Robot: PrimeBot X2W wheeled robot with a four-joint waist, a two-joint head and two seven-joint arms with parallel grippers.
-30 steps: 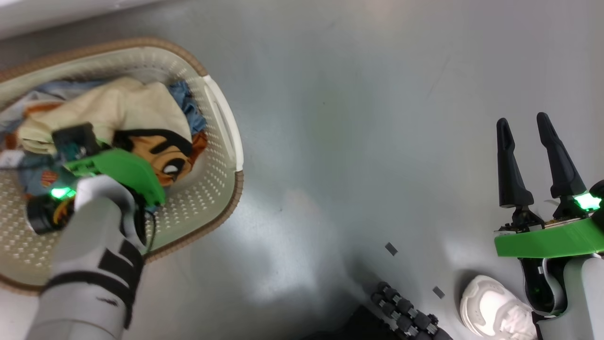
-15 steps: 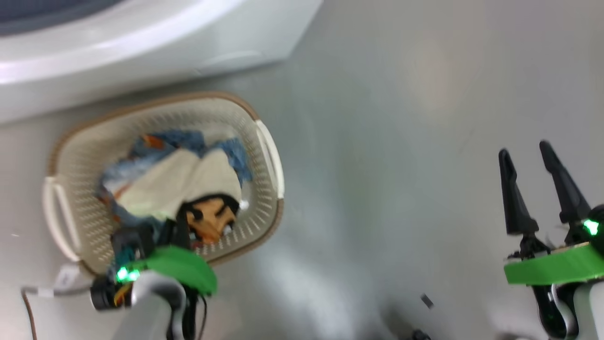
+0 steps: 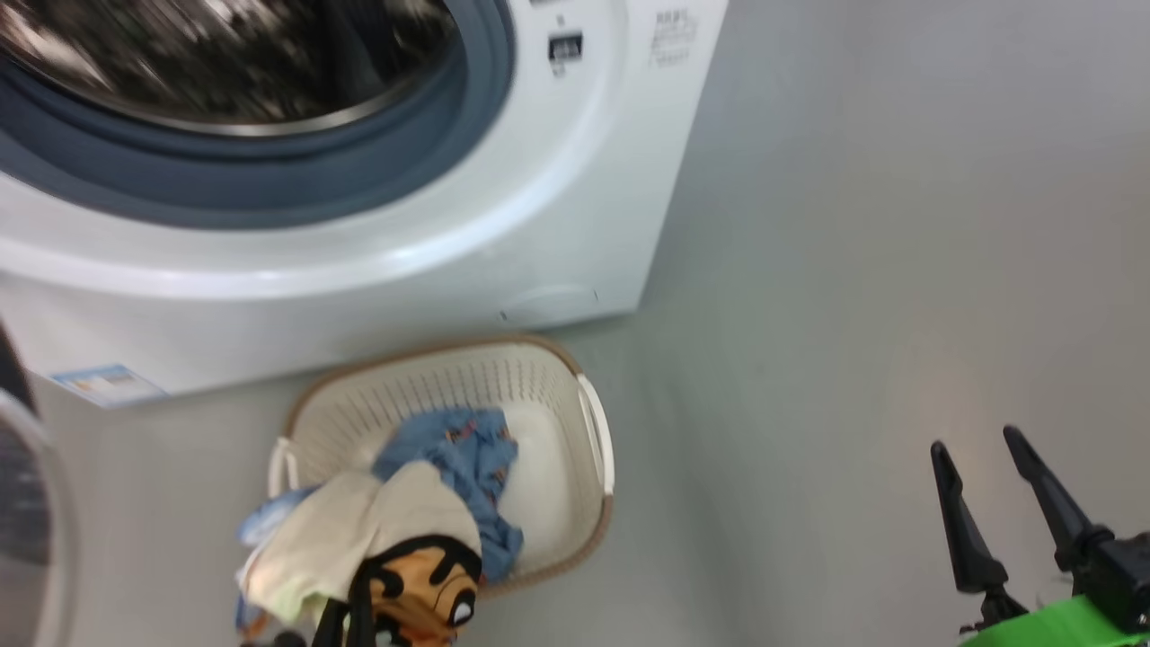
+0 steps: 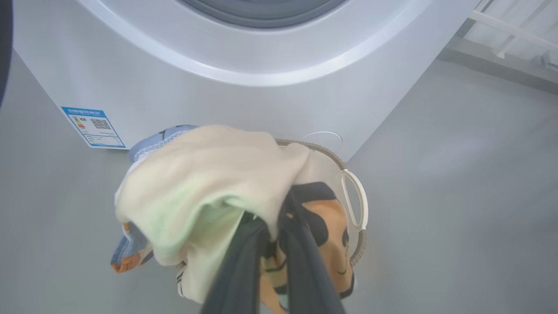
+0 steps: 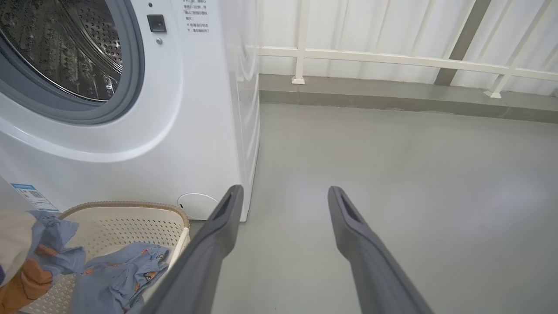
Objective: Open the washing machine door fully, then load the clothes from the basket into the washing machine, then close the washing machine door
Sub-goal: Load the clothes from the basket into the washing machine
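Note:
The washing machine [image 3: 575,180] stands with its steel drum [image 5: 65,52] showing. The washing machine door [image 3: 27,503] is swung out at the left edge of the head view. In front of the machine sits the basket [image 3: 593,449]. My left gripper [image 4: 272,218] is shut on the clothes, a cream piece [image 4: 209,174] with a black-and-orange face, which hangs above the basket with light blue fabric [image 4: 130,248] trailing under it. More blue clothes [image 5: 122,270] lie in the basket [image 5: 130,213]. My right gripper [image 5: 283,196] is open and holds nothing, apart on the right over the floor [image 3: 988,490].
Grey floor [image 3: 853,314] stretches to the right of the machine. A white railing [image 5: 392,59] on a low kerb runs along the back. A blue label [image 4: 92,126] is stuck low on the machine's front.
The head camera has swung up from the basket to the machine. My left gripper has lifted the cream piece and some blue fabric out of the basket. The right gripper stays open.

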